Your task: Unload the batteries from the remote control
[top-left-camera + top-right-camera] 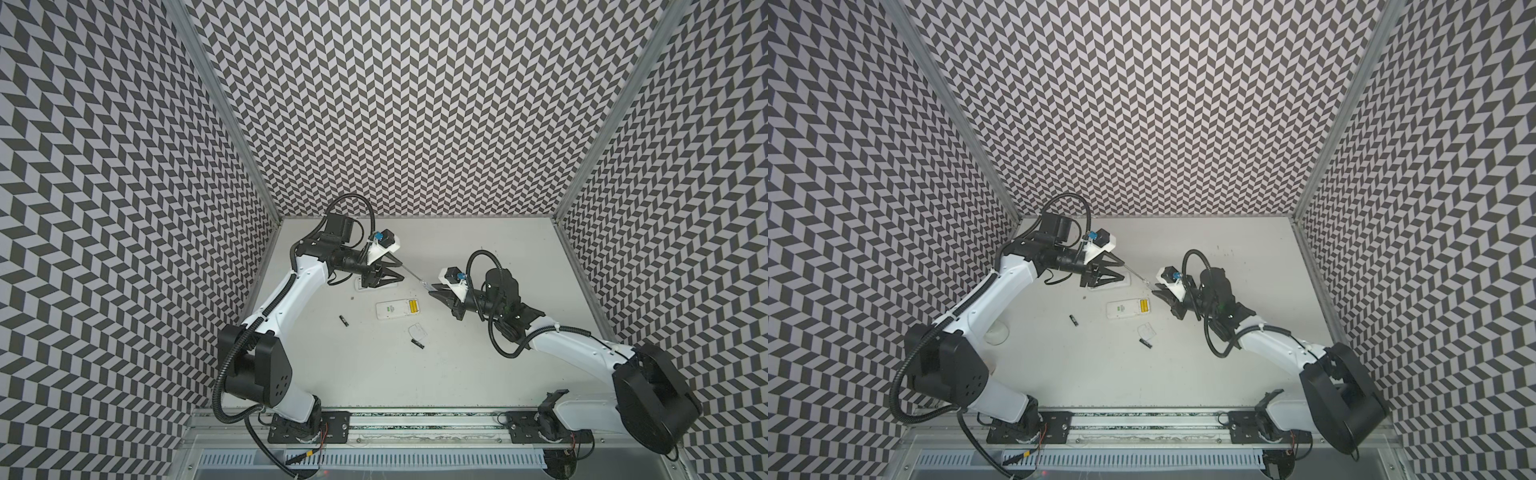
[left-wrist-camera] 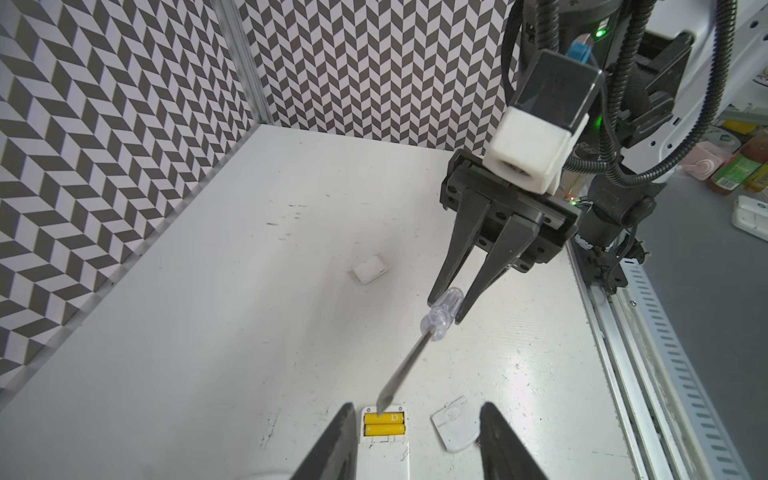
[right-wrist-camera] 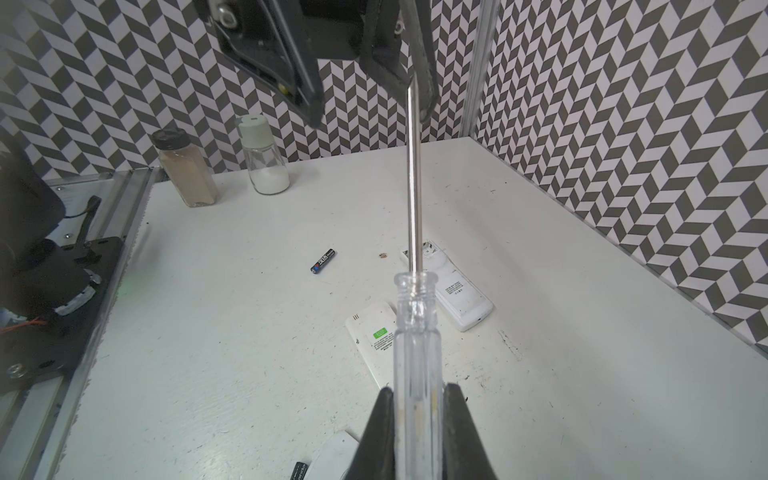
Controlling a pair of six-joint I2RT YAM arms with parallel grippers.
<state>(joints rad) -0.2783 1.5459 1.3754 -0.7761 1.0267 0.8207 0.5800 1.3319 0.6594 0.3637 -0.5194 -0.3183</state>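
Yellow batteries (image 2: 384,424), 2 of them, sit side by side in the open compartment at one end of a white remote (image 1: 392,310) lying back-up in the middle of the table (image 1: 478,353). A black battery (image 1: 343,320) lies loose on the table to the remote's left in both top views. Another black battery (image 1: 417,343) rests just beside a detached white cover (image 1: 417,331), nearer the arm bases.

Off the table, on the remote's far side, the right tool (image 3: 415,388) pinches the clear plastic handle of a screwdriver (image 2: 444,316). Its steel shaft points across at the left tool (image 1: 402,271), whose fingers stand spread on either side of the blade tip. Whether either finger touches the shaft cannot be told. A second white remote (image 3: 457,295) lies partly beneath the left tool.

At the table's edge by the rail, seen from the right wrist, stand 2 containers: a black-lidded jar (image 3: 187,170) holding tan powder, and a white-capped shaker (image 3: 266,158) with white grains in its bottom.
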